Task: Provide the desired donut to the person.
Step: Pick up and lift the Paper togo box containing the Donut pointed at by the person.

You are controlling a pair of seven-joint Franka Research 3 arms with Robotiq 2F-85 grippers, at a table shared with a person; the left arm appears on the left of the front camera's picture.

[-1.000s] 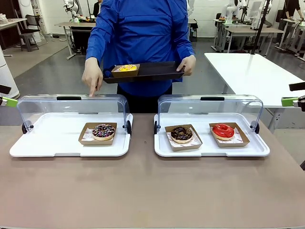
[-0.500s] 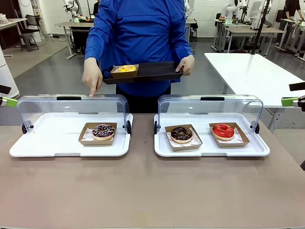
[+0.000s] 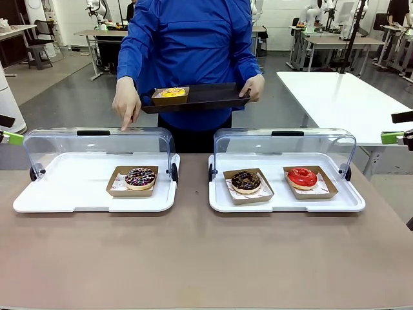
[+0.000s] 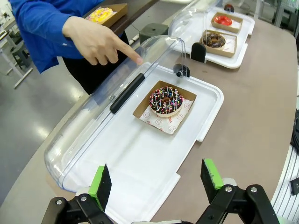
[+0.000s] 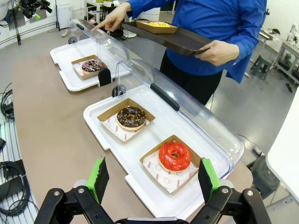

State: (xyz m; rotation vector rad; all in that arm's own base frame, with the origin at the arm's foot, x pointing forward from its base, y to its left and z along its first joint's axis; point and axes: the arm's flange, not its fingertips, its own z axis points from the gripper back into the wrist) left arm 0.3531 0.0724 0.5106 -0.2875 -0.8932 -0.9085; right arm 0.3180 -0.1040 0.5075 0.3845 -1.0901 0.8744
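Little altered over the last second: kept the pointing hand [image 3: 126,102] over the folded-back clear lid [image 3: 97,145] of the left case, index finger aimed down at it; raised the black tray [image 3: 213,97] in the other hand only a touch, yellow donut [image 3: 172,92] at its left end. Read as a steady request for the sprinkled donut [image 4: 166,100], lying alone in its paper box on the left white tray [image 3: 64,194], near side of the lid. Left the 2 donuts in the right case unpointed-at. Found the left claw [image 4: 155,177] spread wide and empty, raised off the left end of the left case; right claw [image 5: 152,179] likewise wide and empty, out to the right of the right case. Judged the reach not yet begun.
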